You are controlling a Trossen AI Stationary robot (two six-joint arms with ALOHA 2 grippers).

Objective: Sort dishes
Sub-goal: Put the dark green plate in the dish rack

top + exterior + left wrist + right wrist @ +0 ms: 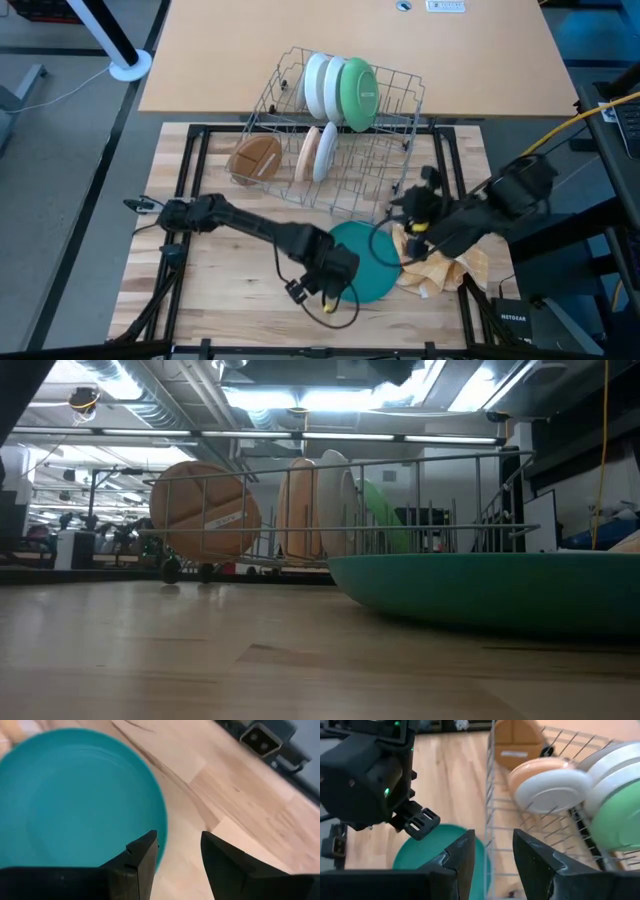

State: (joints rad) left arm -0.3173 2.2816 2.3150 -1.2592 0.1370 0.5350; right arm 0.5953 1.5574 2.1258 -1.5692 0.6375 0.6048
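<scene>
- The teal plate [365, 262] is round, with a smooth face and a shallow raised rim; it lies flat on the wooden table [230, 285], at 6 o'clock from the wire rack [400, 165].
- The left gripper [335, 275] sits at the plate's 9 o'clock edge. In the left wrist view its fingers [142, 860] stand apart and grasp nothing, 1 over the rim, the other over bare wood.
- The right gripper [408, 212] hovers at the plate's 1 o'clock, above a yellow cloth [445, 268], its fingers [462, 855] parted and empty.
- The high view shows the rack's load: 2 white plates [320, 85] and a green plate [360, 93] on edge at the back, a brown plate, a tan plate and a white plate in front.
- The low view alone shows the teal plate's curved underside [490, 595]; neither gripper appears there.
</scene>
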